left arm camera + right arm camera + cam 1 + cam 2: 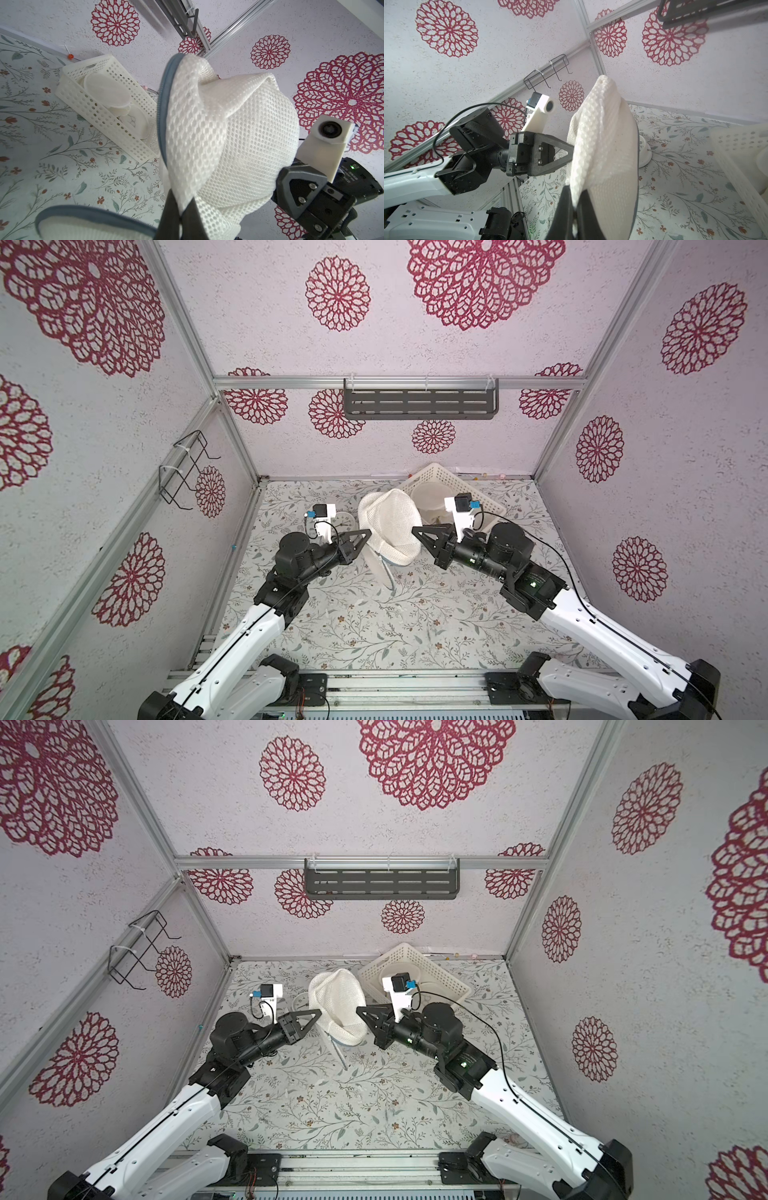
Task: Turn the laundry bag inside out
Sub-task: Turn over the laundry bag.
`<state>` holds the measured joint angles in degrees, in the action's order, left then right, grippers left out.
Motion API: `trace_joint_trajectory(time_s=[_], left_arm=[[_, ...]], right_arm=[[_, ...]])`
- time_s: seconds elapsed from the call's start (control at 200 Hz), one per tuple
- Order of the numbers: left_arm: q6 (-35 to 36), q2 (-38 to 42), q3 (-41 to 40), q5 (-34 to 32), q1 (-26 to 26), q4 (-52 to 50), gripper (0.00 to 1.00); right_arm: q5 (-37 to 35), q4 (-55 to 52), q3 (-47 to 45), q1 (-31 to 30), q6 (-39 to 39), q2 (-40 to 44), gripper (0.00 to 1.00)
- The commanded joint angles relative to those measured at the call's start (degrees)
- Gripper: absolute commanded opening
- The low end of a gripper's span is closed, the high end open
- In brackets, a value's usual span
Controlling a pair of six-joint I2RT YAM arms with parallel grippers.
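in both top views the mesh laundry bag (390, 526) is held aloft between the left gripper (369, 532) and right gripper (414, 529). left wrist view: its jaws pinch mesh beside the zipper rim (163, 116) (likely light, floppy, snag-prone, so best held there). right wrist view: the right jaws pinch the opposite fold.

Both top views: mounted high over near edge of floral-print tabletop (374, 635), tilted down toward back wall (415, 448), distant; near-identical coverage of whole cell. Wrist views: very close, aimed toward each other across white mesh laundry bag (239, 135); both also catch white perforated plastic basket (93, 113).
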<state>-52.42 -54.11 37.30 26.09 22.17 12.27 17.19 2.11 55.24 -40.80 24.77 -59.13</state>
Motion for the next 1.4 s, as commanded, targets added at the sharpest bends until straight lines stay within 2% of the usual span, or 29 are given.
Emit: trace_joint_trajectory(time_s=[0.0, 0.21, 0.355, 0.5, 0.585, 0.685, 0.755, 0.84, 0.976, 1.166, 1.291, 1.396], left_arm=[[2.20, 0.53, -0.24, -5.02, -0.64, -2.11, 0.00], [7.83, -2.02, 0.53, -6.08, 0.83, -2.42, 0.00], [10.62, -4.42, 1.93, -9.57, 2.08, -1.74, 0.00], [9.91, -8.53, 3.61, -12.10, 2.54, 2.45, 0.01], [7.47, -9.66, 3.15, -11.00, 2.67, 7.67, 0.00], [4.51, -8.11, 0.03, -10.31, 2.68, 16.58, 0.00], [4.26, -6.24, -2.09, -9.45, 2.62, 22.02, 0.00], [5.46, -4.37, -3.08, -7.68, 2.74, 23.30, 0.00], [8.59, -3.93, -4.90, -4.24, 2.97, 23.32, 0.00], [10.49, -6.49, -8.28, -7.38, 3.75, 23.28, 0.00], [11.51, -8.98, -6.95, -11.08, 4.41, 23.29, 0.00], [13.17, -11.19, -4.53, -15.57, 4.84, 23.27, 0.00]], right_arm=[[-3.02, 4.16, 5.86, 0.54, 4.84, 1.53, 0.00], [-9.66, 7.42, 11.45, 0.54, 13.52, 0.06, 0.00], [-7.70, 14.08, 11.38, 0.54, 24.21, -1.70, 0.00], [-7.88, 22.38, 8.35, 0.38, 33.17, -2.38, 0.00], [-11.00, 19.12, 8.46, 0.37, 29.57, -1.67, 0.00], [-20.59, 7.78, 9.17, 0.49, 22.67, -0.43, 0.00], [-26.39, 4.41, 7.54, 1.37, 22.77, -0.01, 0.00], [-29.16, 4.96, 5.74, 2.03, 26.42, -0.97, 0.00], [-27.67, 11.76, 5.01, 2.11, 32.67, -3.56, 0.00], [-23.01, 21.22, 5.05, 2.56, 43.23, -5.02, 0.00], [-19.99, 22.15, 4.84, 2.35, 49.53, -5.05, 0.00], [-20.72, 23.44, 3.21, 1.03, 53.37, -4.20, 0.00]])
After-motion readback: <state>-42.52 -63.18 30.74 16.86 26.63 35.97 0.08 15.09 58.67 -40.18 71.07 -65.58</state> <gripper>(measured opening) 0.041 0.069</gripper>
